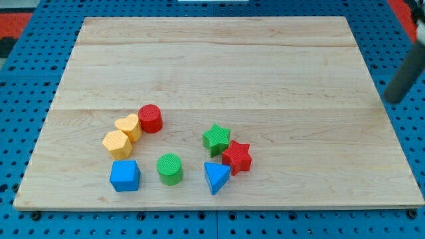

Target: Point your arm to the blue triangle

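Observation:
The blue triangle (216,176) lies near the board's bottom edge, about midway along it. A red star (237,157) touches it at its upper right, with a green star (216,139) just above. My tip (393,99) is at the view's right edge, just past the board's right side, far up and to the right of the blue triangle. The rod looks blurred.
A green cylinder (170,168) and a blue cube (125,176) sit left of the triangle. A yellow hexagon (117,143), a yellow heart (129,126) and a red cylinder (151,118) cluster further up on the left. The wooden board (219,66) lies on a blue pegboard.

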